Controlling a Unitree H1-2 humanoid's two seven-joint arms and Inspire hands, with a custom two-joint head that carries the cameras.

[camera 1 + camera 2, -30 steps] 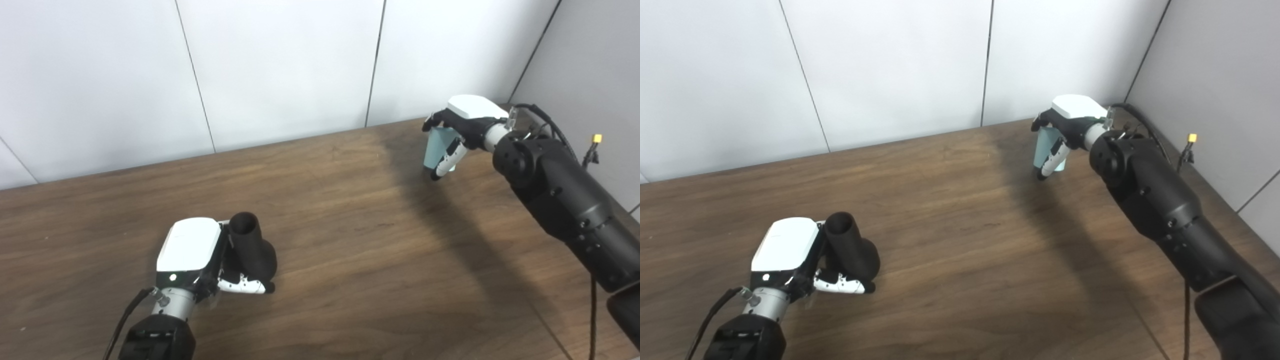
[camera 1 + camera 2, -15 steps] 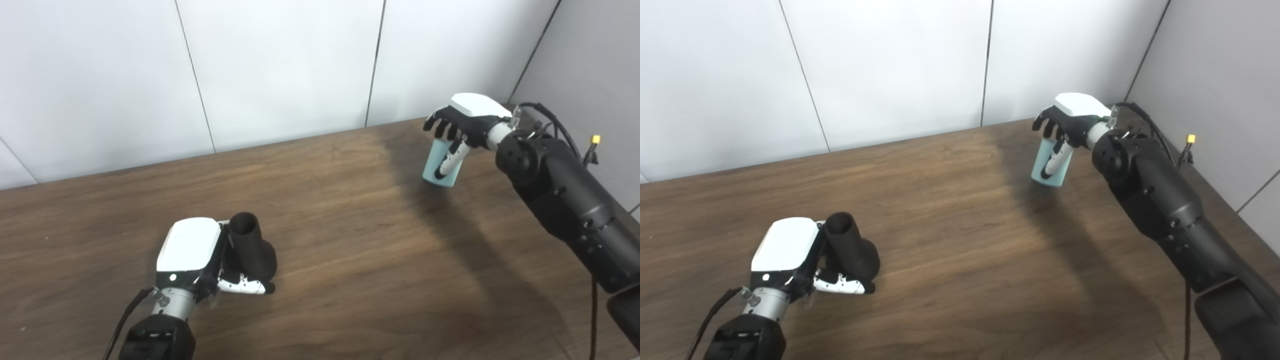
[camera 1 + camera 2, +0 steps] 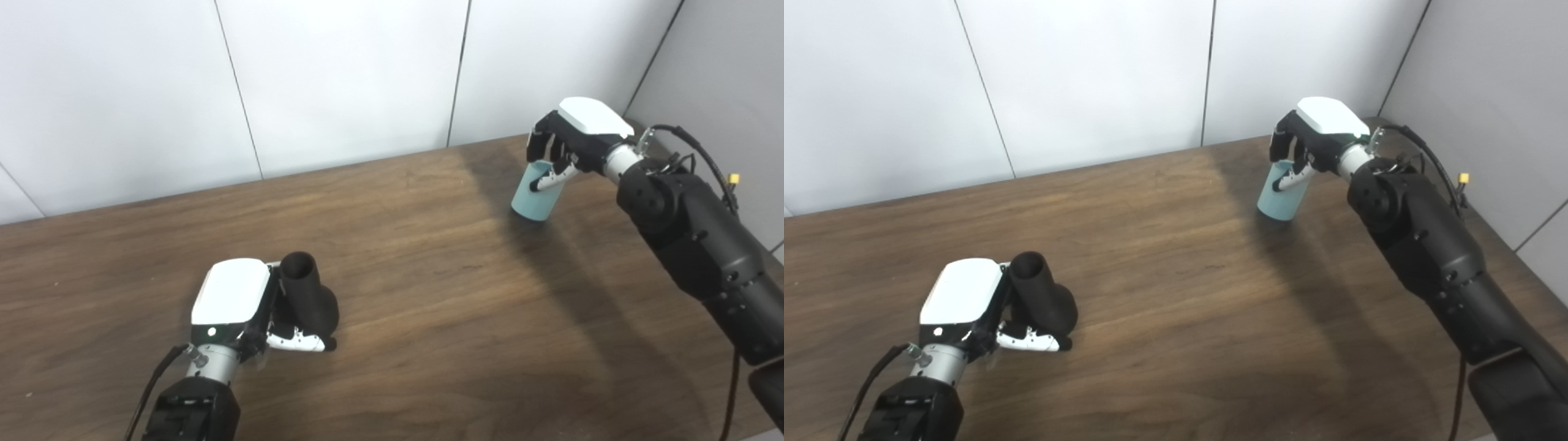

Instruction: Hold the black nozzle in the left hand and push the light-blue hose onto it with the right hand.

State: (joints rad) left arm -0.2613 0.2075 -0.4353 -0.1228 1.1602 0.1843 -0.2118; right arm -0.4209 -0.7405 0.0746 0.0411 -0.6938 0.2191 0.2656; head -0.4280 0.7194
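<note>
Left hand (image 3: 236, 303): lower left of frame, fingers wrapped round the black nozzle (image 3: 306, 297); open mouth tilted up.
Right hand (image 3: 566, 144): upper right, clamped on the light-blue hose (image 3: 534, 195), upright.
Relation: hose well apart, up-right of nozzle.

A dark wooden counter (image 3: 429, 294) carries two things. The black nozzle (image 3: 309, 300) stands near its front left. The light-blue hose (image 3: 533, 199) stands near its far right corner.
</note>
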